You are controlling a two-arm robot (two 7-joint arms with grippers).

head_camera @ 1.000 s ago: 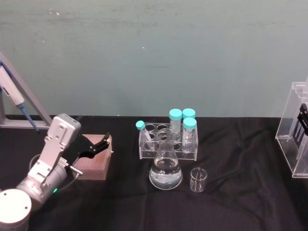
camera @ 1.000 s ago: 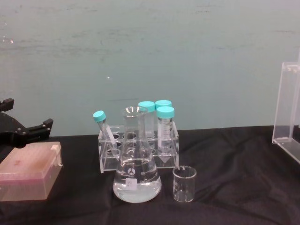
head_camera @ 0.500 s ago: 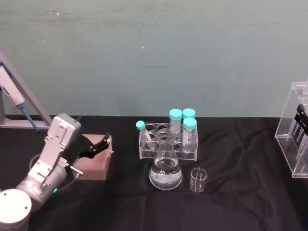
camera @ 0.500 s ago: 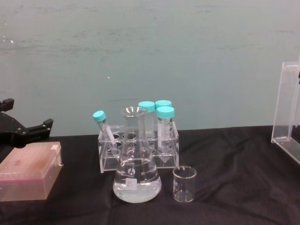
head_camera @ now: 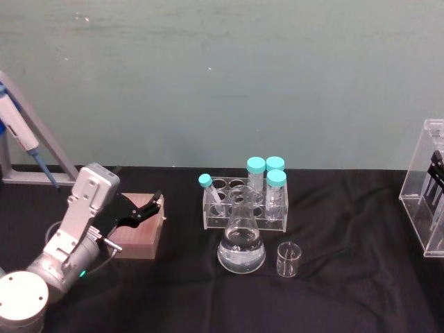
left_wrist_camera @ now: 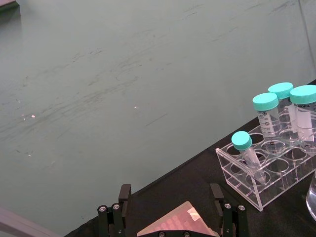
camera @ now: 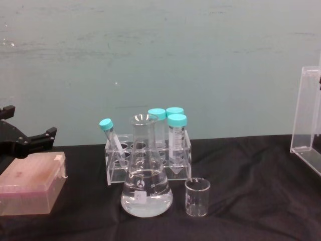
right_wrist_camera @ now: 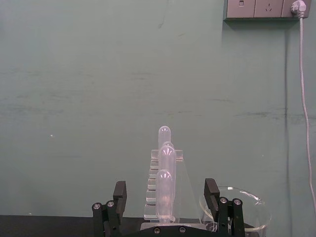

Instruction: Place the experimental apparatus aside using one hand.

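The conical flask with clear liquid stands mid-table, and the small beaker is just to its right. In the chest view the flask and beaker stand in front. A tall acrylic stand holding clear tubes sits at the far right edge. My left gripper hovers open over a pink box, well left of the glassware. In the left wrist view that gripper is open above the box. My right gripper is open with nothing in it.
A clear rack of teal-capped tubes stands right behind the flask, also in the chest view. A blue pipette on a grey stand is at the far left. The right wrist view faces a tube stand and a glass dish.
The head view has shifted slightly to one side. The left gripper and the glassware hold their places.
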